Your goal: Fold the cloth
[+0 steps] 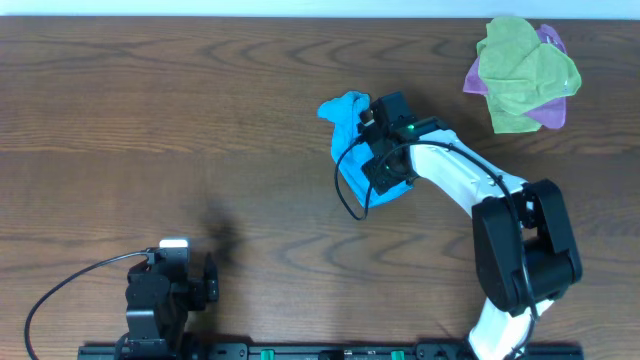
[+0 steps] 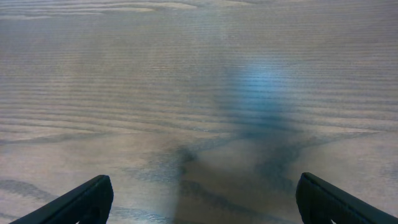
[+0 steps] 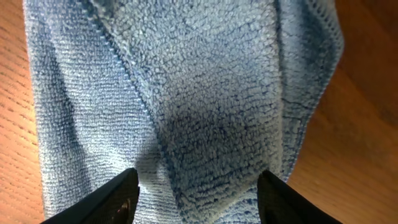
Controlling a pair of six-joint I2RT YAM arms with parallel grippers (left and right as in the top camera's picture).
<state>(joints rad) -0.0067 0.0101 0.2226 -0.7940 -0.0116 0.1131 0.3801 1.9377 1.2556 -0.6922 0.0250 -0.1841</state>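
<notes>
The sky-blue cloth [image 1: 345,112] lies bunched on the counter [image 1: 150,120], right of centre. The right tool [image 3: 198,200] sits directly over it, fingers apart and straddling a folded layer. Contact with the fabric appears likely but cannot be confirmed. The left tool [image 2: 202,202] hangs wide apart above the counter's near left edge.
</notes>
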